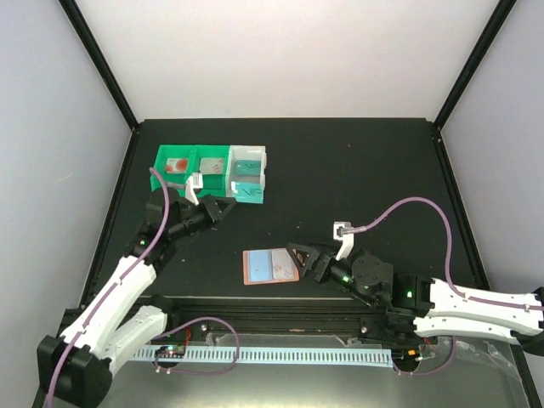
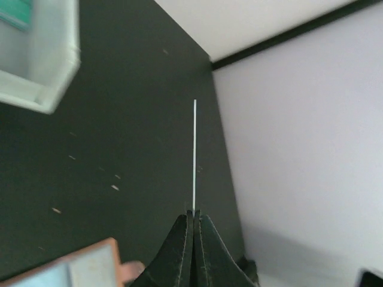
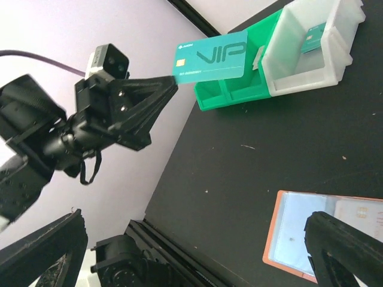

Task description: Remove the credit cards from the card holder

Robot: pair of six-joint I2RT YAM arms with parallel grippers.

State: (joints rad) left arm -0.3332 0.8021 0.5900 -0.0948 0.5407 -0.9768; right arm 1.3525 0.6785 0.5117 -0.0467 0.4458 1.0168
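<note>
My left gripper is shut on a teal "VIP" credit card and holds it in the air just in front of the bins. In the left wrist view the gripper pinches that card, seen edge-on as a thin white line. The right wrist view shows the card's face. The salmon-pink card holder lies flat on the table with its light-blue pocket up. My right gripper is open at the holder's right edge. In the right wrist view one finger lies over the holder.
A green bin holding a white card with a red disc stands at the back left. A white bin joins it on the right, with a teal card inside. The right arm's purple cable loops above the table.
</note>
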